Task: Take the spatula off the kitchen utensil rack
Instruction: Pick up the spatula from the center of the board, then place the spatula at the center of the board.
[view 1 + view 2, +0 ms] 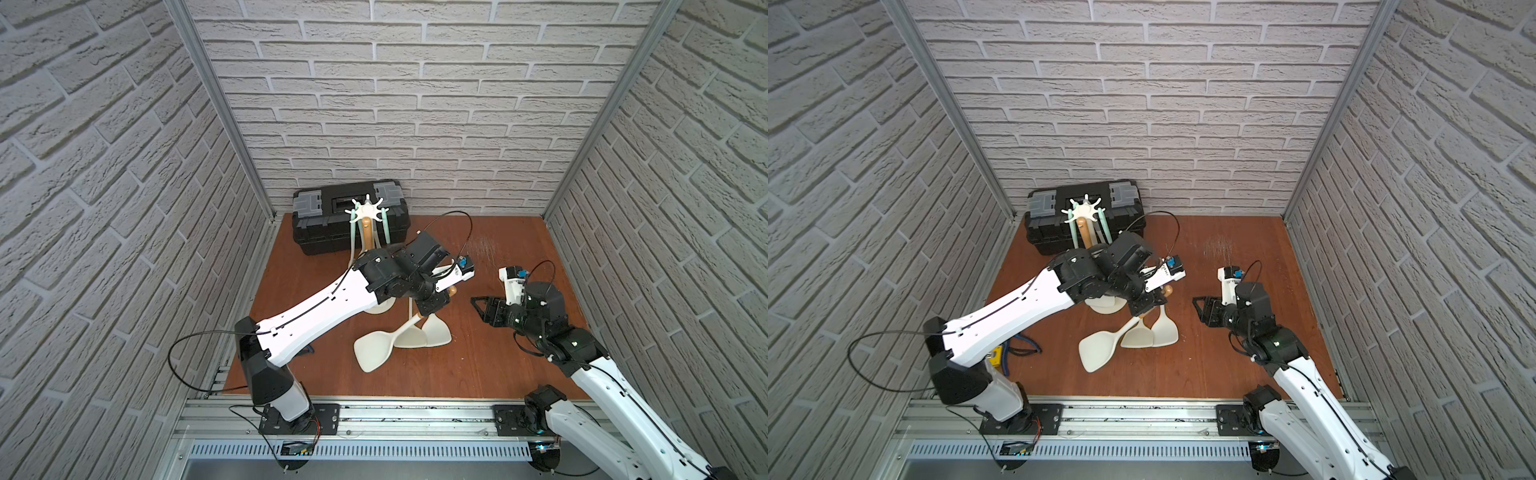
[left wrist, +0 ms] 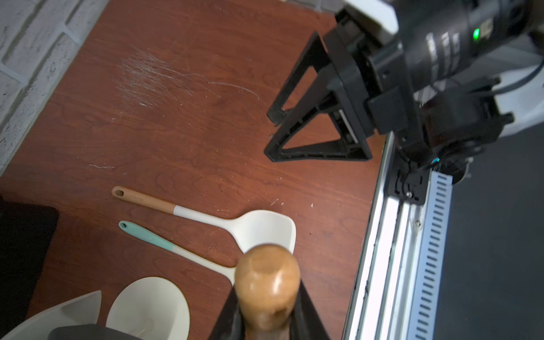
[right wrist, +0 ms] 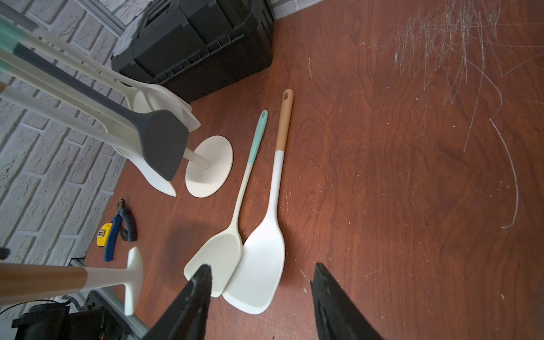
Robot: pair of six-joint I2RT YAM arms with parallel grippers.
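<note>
The left gripper (image 2: 266, 321) clamps the spatula (image 1: 372, 351), seemingly free of the rack (image 1: 368, 210); next, pass it to the right gripper; the right gripper (image 2: 270, 134) gapes empty.

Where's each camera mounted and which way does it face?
Top views: above the front rail, looking down at table and back wall; left arm, right arm show.
Left wrist: on its arm, looking past jaws shut on the spatula toward the right arm.
Right wrist: on its arm, looking between open jaws toward the utensil rack.
Shared: both wrist views show two loose spatulas.
</note>
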